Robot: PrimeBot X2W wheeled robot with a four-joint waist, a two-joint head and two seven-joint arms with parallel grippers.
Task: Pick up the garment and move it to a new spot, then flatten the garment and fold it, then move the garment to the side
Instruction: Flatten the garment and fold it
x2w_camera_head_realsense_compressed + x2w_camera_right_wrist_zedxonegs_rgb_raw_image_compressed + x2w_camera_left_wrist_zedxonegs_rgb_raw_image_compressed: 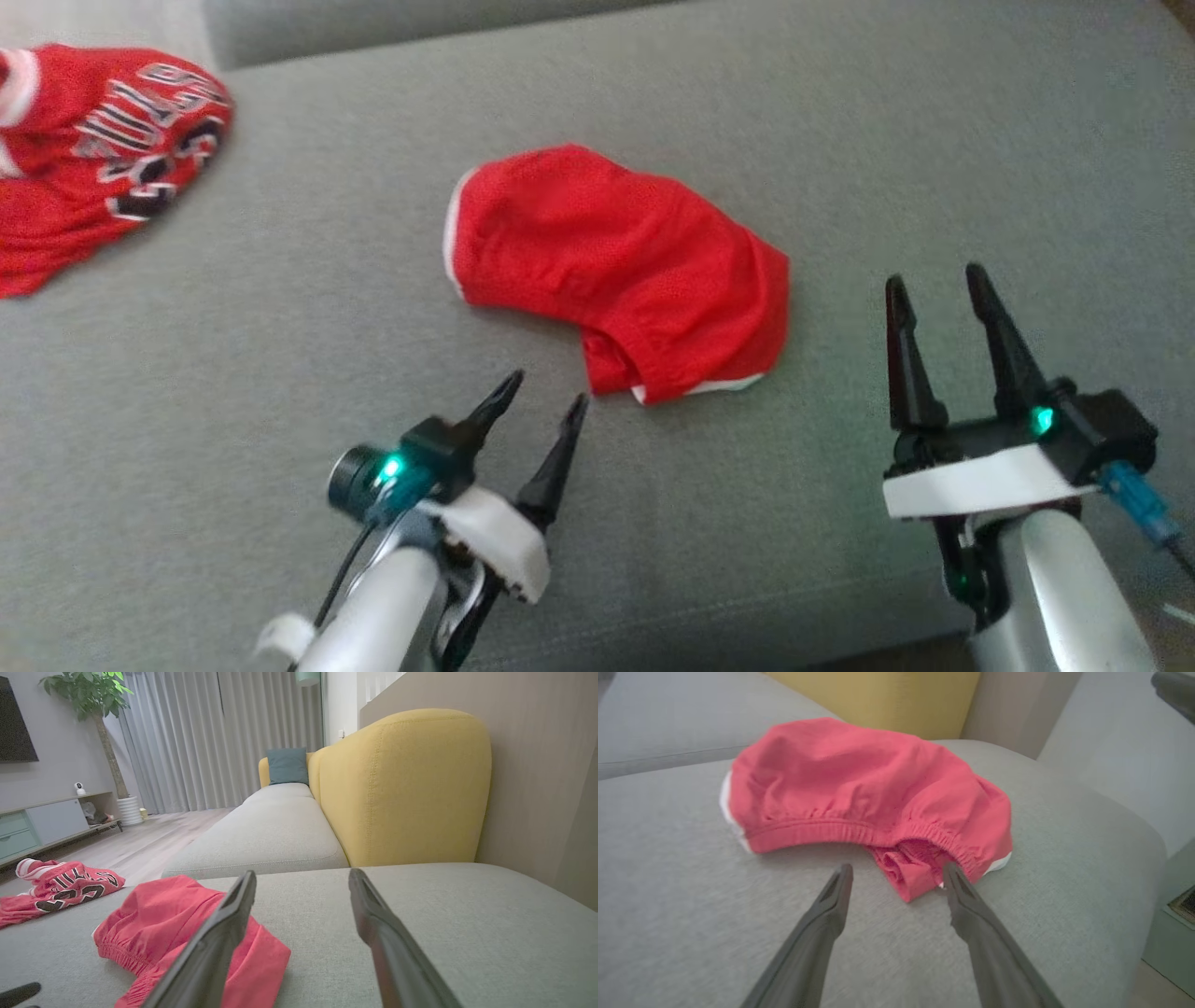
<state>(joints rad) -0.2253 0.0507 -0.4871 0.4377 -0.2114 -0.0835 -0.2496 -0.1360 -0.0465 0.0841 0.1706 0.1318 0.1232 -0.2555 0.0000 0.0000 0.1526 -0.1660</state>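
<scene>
**Two red cloths, one right grab waiting to happen**

Both claws are hanging with fingers wide apart and holding nothing. The left claw [547, 390] is pointing its tips at the elastic hem of the plain red cloth [616, 271], just beside it. The right claw [935, 278] is hovering over bare grey sofa cushion [280, 392] on the cloth's other side. The jersey [103, 159], the one with the black lettering, is lying crumpled well apart from both, way over at the cushion's far left and partly running off the head view.

So here's what's reassuring me: the left claw is lining up on the right thing. Same red, same crumpled look, and if it's closing from here it's grabbing the unlettered cloth.

If it were heading for the jersey, I'm guessing the arm would be sweeping close past that cloth and could be snagging the hem and dragging it along. And the jersey looks like it's sitting near the cushion's edge, so a sloppy single-layer pinch on slippery mesh might be tipping it off.
</scene>
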